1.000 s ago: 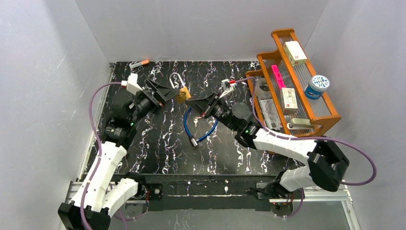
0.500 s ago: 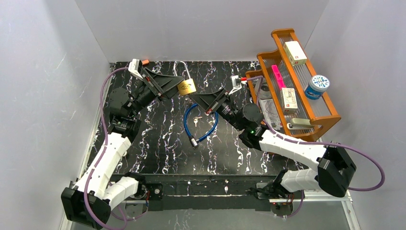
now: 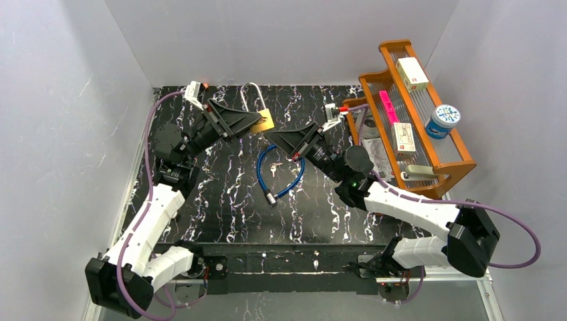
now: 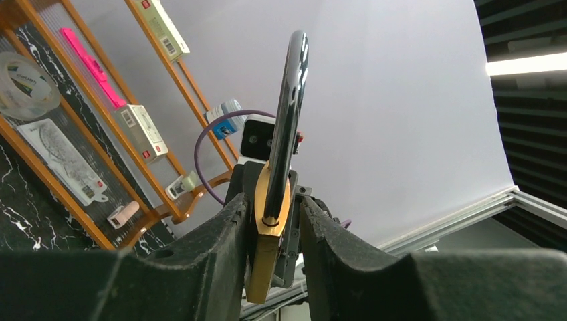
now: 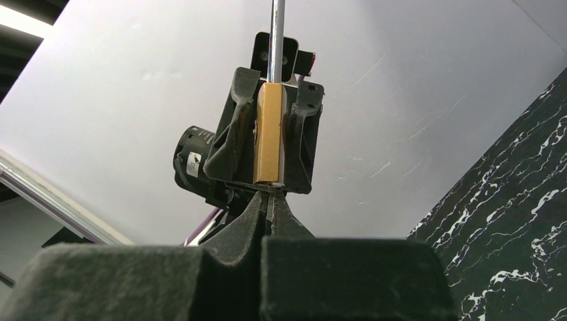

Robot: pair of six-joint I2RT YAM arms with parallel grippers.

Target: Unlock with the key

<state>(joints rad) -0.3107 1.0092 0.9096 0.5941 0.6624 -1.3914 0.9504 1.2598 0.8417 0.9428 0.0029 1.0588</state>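
A brass padlock (image 3: 262, 122) with a steel shackle (image 4: 289, 114) hangs in the air over the back of the table. My left gripper (image 3: 256, 120) is part open around its body, one finger (image 4: 227, 234) on each flat side. My right gripper (image 3: 271, 136) faces it from the right, its jaws shut on a thin metal key (image 5: 270, 195). Only the key's edge shows. The key's tip meets the underside of the padlock (image 5: 270, 134); how far it sits in the keyhole is hidden.
A blue cable lock (image 3: 281, 172) lies coiled on the black marbled table (image 3: 220, 200) below the grippers. At the right stands a wooden rack (image 3: 401, 50) with boxes, a pink marker, a tape roll (image 3: 366, 124) and a small jar. Grey walls enclose the table.
My left jaws have gone from wide open to partly closed round the padlock. Both grippers and the padlock have moved up and slightly toward the back.
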